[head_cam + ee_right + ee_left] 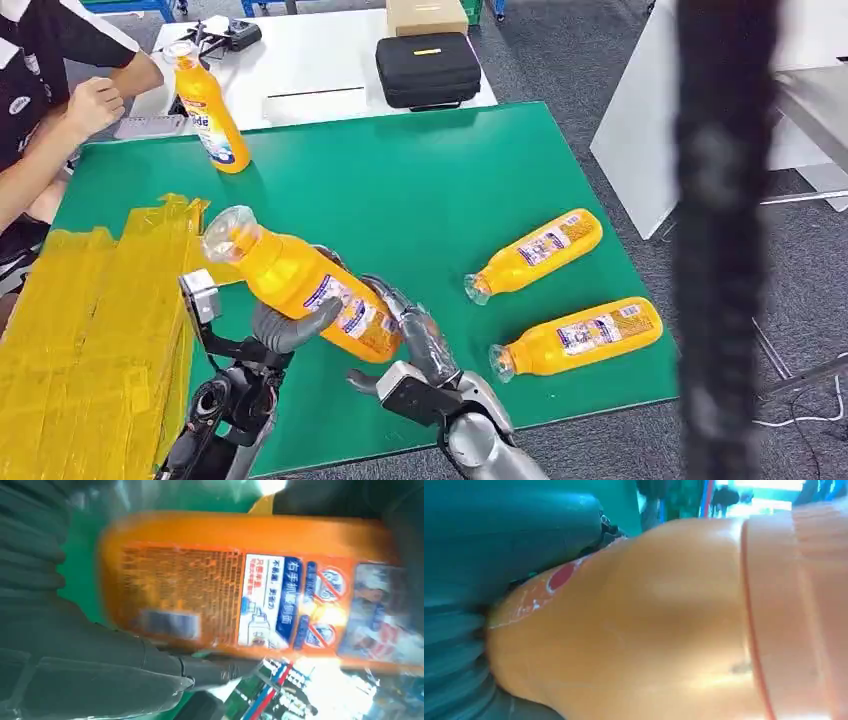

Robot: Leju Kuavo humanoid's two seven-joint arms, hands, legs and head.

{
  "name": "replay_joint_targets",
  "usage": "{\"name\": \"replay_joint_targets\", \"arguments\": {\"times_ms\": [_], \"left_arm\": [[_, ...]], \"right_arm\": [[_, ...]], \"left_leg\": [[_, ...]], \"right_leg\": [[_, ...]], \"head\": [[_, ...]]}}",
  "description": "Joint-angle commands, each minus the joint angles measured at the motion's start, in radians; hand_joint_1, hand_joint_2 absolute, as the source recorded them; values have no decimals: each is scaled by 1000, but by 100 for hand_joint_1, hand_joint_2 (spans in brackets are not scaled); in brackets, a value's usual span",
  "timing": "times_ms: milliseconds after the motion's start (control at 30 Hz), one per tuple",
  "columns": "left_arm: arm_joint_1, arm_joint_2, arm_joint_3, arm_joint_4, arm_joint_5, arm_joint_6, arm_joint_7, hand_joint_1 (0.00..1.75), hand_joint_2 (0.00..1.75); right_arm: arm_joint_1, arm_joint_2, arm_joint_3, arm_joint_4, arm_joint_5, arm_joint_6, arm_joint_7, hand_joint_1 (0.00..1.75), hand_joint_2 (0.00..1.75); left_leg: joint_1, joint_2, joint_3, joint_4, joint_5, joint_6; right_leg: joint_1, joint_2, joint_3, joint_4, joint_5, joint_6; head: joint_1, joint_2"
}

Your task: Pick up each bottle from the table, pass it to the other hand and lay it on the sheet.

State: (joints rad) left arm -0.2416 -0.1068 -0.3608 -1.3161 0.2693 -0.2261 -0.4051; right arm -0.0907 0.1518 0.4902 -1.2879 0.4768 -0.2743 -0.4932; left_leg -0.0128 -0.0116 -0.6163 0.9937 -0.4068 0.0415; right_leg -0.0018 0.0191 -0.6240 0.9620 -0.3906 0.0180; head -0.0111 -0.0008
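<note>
Centrally, above the green table (pixel 420 190), both the left hand (pixel 285 325) and right hand (pixel 415 335) grasp one tilted orange bottle (pixel 300 280), apparently mid-transfer; yellow sheet (pixel 90 330) beside; two bottles (pixel 535 252) lie right.

Held bottle (pixel 300 285): orange-yellow, label white, blue and red with dark small print; clear cap end
Lying bottles, right of frame (pixel 535 252) (pixel 580 336): same orange-yellow, white-and-blue labels
Upright bottle, upper left (pixel 209 108): orange-yellow, blue-and-white label
Table mat (pixel 420 190): plain green
Sheet, lower left (pixel 90 330): translucent yellow, creased
Left hand (pixel 290 325): grey
Right hand (pixel 415 335): grey, perhaps darker fingers, blurred
Case, top centre (pixel 428 68): black, small yellow mark
</note>
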Motion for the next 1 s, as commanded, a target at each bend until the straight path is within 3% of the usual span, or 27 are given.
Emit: {"name": "replay_joint_targets", "arguments": {"times_ms": [33,100,133,200,267,333,400,433,467,600,633,700,833,1000], "left_arm": [[-83,15,57,26,-434,448,-49,175,175],[-92,12,74,28,-509,500,-39,175,175],[-95,4,93,38,-645,625,-34,175,175],[-99,5,108,44,-672,645,-37,175,175],[-123,4,140,88,-926,838,3,175,175],[-140,13,169,122,-1074,911,48,175,175],[-143,18,180,130,-1096,916,52,175,175],[-139,-5,271,127,-1382,924,111,175,175],[-138,-5,301,116,-1492,924,136,175,175],[-141,-11,319,126,-1496,924,121,175,175],[-134,-8,337,108,-1724,924,202,175,175],[-184,83,248,254,-1840,924,351,175,175],[-351,136,270,699,-1822,924,435,175,175],[-386,184,360,856,-1727,924,360,175,175]], "right_arm": [[45,-62,-157,-168,22,-84,11,0,175],[60,-69,-179,-202,27,-79,21,0,175],[72,-72,-197,-228,47,-114,22,0,175],[79,-81,-207,-253,48,-119,23,0,175],[83,-90,-225,-288,50,-173,23,0,175],[77,-99,-234,-308,50,-195,25,0,175],[72,-102,-236,-316,50,-201,26,0,175],[63,-107,-233,-323,46,-218,30,0,175],[62,-109,-233,-327,45,-223,30,0,175],[61,-111,-233,-332,45,-225,31,0,175],[60,-116,-226,-327,43,-232,32,0,175],[61,-124,-223,-319,32,-254,32,0,175],[53,-135,-222,-300,2,-270,21,0,175],[75,-139,-217,-298,-3,-278,17,0,175]], "left_leg": [[0,-2,2,1,-1,-2],[0,-5,2,1,-1,-2],[1,-5,4,2,-2,-3],[0,-3,4,1,-2,-2],[0,-4,3,1,-1,-2],[0,-4,5,1,-2,-3],[0,-2,3,0,-1,-2],[0,-1,4,1,-2,-3],[0,-1,3,0,-1,-2],[0,0,4,1,-2,-3],[0,0,6,1,-3,-3],[0,1,3,0,-1,-2],[0,-4,9,-1,-1,-4],[1,3,7,-1,-1,-4]], "right_leg": [[1,-4,3,1,-2,0],[0,-7,3,1,-3,0],[1,-7,6,2,-4,0],[0,-5,5,1,-3,0],[0,-5,4,1,-3,0],[0,-6,6,1,-4,0],[0,-3,3,0,-1,0],[0,-3,5,1,-2,0],[0,-2,3,0,-1,0],[0,-2,4,1,-2,0],[0,-3,6,1,-3,0],[0,-1,2,0,-1,0],[0,-7,9,0,-3,0],[1,0,6,-1,-1,0]], "head": [[-1,0],[0,0],[-1,0],[0,0],[0,0],[0,0],[-1,0],[-1,0],[0,0],[0,0],[0,0],[-1,0],[0,0],[0,0]]}}
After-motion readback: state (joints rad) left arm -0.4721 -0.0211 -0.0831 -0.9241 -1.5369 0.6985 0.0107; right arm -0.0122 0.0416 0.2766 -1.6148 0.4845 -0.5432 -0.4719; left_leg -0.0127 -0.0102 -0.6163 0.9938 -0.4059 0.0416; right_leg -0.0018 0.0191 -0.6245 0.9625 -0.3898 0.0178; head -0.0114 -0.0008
